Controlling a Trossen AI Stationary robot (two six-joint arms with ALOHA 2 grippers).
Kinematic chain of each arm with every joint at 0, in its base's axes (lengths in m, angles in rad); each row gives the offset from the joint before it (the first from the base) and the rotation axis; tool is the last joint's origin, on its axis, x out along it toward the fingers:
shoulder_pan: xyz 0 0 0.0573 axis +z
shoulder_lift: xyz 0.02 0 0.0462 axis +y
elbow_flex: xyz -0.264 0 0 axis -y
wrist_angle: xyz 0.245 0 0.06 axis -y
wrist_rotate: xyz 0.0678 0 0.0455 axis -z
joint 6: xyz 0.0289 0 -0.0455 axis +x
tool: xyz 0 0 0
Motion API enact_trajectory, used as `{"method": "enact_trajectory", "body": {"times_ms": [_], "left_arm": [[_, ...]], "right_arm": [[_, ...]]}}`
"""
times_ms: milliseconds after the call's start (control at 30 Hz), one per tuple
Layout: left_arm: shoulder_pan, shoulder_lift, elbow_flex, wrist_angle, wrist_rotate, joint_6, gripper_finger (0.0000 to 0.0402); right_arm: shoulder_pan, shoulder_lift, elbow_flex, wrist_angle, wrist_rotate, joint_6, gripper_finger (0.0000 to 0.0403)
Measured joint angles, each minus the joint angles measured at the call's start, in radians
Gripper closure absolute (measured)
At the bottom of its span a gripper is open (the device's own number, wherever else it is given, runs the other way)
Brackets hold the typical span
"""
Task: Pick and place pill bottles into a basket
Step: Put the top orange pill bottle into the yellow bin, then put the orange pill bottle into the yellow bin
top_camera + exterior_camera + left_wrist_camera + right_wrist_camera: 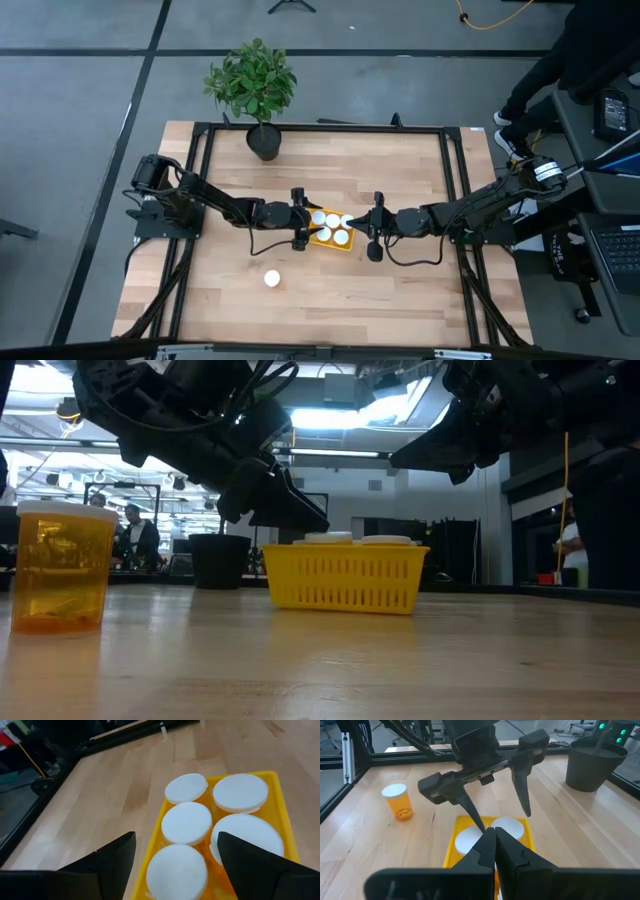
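The yellow basket (333,234) stands mid-table and holds several upright pill bottles, white caps (186,821) up. My left gripper (175,865) is open above the basket's left part; its fingers stand on either side of one cap (177,871) and touch nothing. It also shows in the high view (314,226) and the right wrist view (502,820). My right gripper (495,842) is shut and empty, just right of the basket (353,223). One more pill bottle (271,279) stands upright on its base nearer the front edge; it also shows in the low view (60,567).
A dark pot with a green plant (262,138) stands at the far edge, left of centre. A black frame (320,127) runs round the tabletop. Bare wood lies in front of the basket (380,300). A person stands beyond the far right corner (560,60).
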Motion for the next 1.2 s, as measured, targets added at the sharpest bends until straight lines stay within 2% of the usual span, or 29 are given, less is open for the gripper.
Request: {"method": "enact_trajectory", "body": {"times_ms": [233, 567, 700, 867, 1067, 1200], "left_arm": [[0.000, 0.000, 0.000, 0.002, -0.020, 0.009, 0.0124], [-0.029, -0.022, 0.000, 0.040, -0.054, 0.102, 0.0124], [-0.061, -0.090, 0.000, -0.041, -0.086, 0.106, 0.0124], [-0.125, -0.217, -0.001, -0.219, -0.125, 0.074, 0.0124], [-0.238, -0.357, 0.000, -0.433, -0.123, -0.035, 0.0124], [-0.335, -0.404, 0.000, -0.552, -0.129, -0.096, 0.0124]], "right_arm": [[0.000, 0.000, 0.000, 0.000, 0.000, 0.000, 0.0398], [0.000, 0.000, 0.000, 0.000, 0.000, 0.000, 0.0398], [0.000, 0.000, 0.000, -0.001, 0.000, 0.000, 0.0398], [0.000, 0.000, 0.000, -0.002, 0.000, 0.000, 0.0398], [0.000, 0.000, 0.000, 0.000, 0.000, -0.025, 0.0398], [0.000, 0.000, 0.000, 0.000, 0.000, -0.051, 0.0398]]}}
